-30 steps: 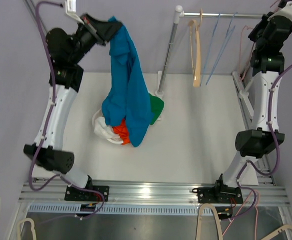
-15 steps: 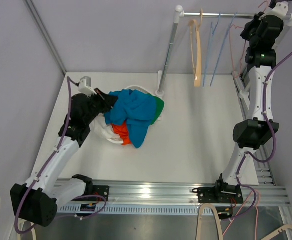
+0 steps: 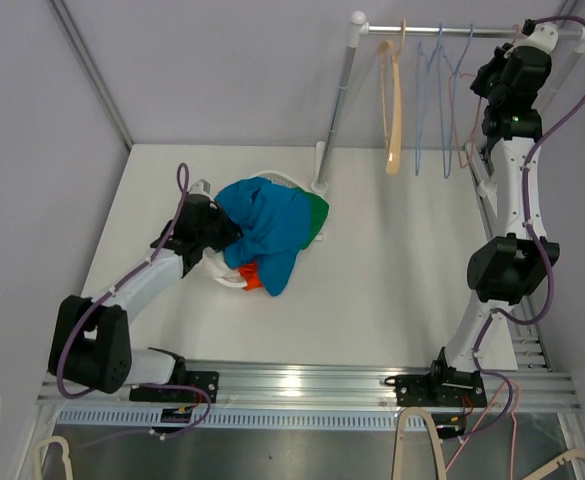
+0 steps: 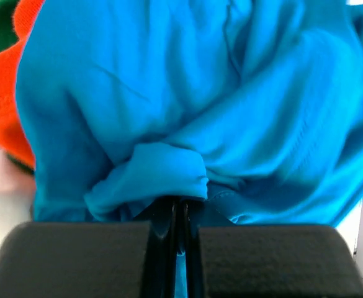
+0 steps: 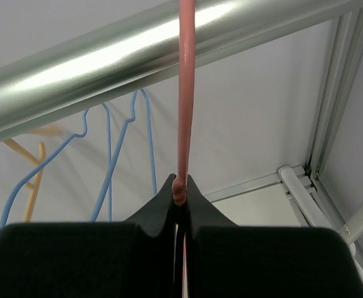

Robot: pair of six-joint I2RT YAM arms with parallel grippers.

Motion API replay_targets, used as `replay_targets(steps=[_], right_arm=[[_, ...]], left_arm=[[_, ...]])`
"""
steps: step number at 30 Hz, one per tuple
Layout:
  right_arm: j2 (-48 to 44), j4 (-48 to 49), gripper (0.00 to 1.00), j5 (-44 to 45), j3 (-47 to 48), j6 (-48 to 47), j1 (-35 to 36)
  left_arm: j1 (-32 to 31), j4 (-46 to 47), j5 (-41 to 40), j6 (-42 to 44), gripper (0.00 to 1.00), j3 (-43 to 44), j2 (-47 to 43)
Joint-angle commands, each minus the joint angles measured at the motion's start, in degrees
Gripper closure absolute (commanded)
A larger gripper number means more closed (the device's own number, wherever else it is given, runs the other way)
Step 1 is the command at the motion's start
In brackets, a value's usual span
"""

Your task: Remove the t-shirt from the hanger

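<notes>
The blue t-shirt (image 3: 269,222) lies bunched on a pile of clothes in a white basket (image 3: 215,268) at the table's left middle. My left gripper (image 3: 222,238) is low beside the pile and shut on a fold of the blue t-shirt (image 4: 187,93); the jaws (image 4: 178,214) pinch cloth. My right gripper (image 3: 494,78) is high at the back right, shut on a bare pink hanger (image 5: 184,93) that hangs on the metal rail (image 5: 107,56). The gripper (image 5: 180,194) clamps the hanger's wire just under the rail.
A wooden hanger (image 3: 394,100) and blue wire hangers (image 3: 434,100) hang on the rail (image 3: 442,30). The rack's pole (image 3: 337,110) stands behind the basket. Orange (image 3: 248,274) and green (image 3: 316,212) garments lie under the t-shirt.
My left arm has come down from high at the back left, bringing the blue t-shirt onto the pile in the basket. My right gripper has shifted left along the rail with the pink hanger.
</notes>
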Motion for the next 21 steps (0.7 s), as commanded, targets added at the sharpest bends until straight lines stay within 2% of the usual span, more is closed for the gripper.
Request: replay_targets(steps=[1, 4, 6, 9, 12, 15, 16, 18, 19, 20, 21], right_arm=[[-4.55, 2.82, 1.00, -0.54, -3.10, 0.54, 0.48], [-5.43, 3.35, 0.96, -0.28, -3.99, 0.98, 0.48], [-5.70, 3.26, 0.86, -0.19, -4.35, 1.16, 0.48], [-6.57, 3.61, 0.71, 0.24, -4.70, 1.33, 0.57], [-7.28, 3.96, 0.60, 1.12, -4.52, 1.16, 0.57], [-7.63, 3.96, 0.56, 1.56, -3.30, 1.33, 0.48], [-7.63, 3.53, 0.54, 2.26, -2.77, 1.51, 0.57], [-8.15, 2.12, 0.43, 2.97, -1.89, 1.34, 0.57], [-8.42, 1.25, 0.38, 4.28, -1.71, 1.51, 0.57], [-9.03, 0.80, 0.25, 5.16, -1.88, 1.51, 0.66], [-10.69, 0.54, 0.19, 6.21, -2.32, 1.16, 0.74]], left_arm=[[0.13, -0.76, 0.61, -1.39, 0.99, 3.36, 4.00], [0.21, -1.47, 1.40, -1.48, 0.99, 5.83, 8.75], [0.65, -0.86, 3.50, -2.00, 0.99, 6.62, 11.99], [1.01, 2.13, 6.67, -2.97, 0.93, 6.18, 14.46], [1.01, 3.72, 7.47, -3.50, 0.80, 5.74, 14.91], [1.01, 3.63, 6.07, -3.59, 0.54, 6.18, 14.12], [1.01, 3.37, 5.80, -3.50, 0.54, 6.70, 13.51], [1.09, 2.32, 5.10, -3.41, 0.52, 7.32, 12.98], [1.01, 2.05, 4.66, -3.50, 0.47, 7.85, 12.63], [1.01, 1.79, 4.39, -3.59, 0.43, 8.11, 12.45], [1.01, 1.00, 4.04, -3.76, 0.35, 8.38, 12.54]])
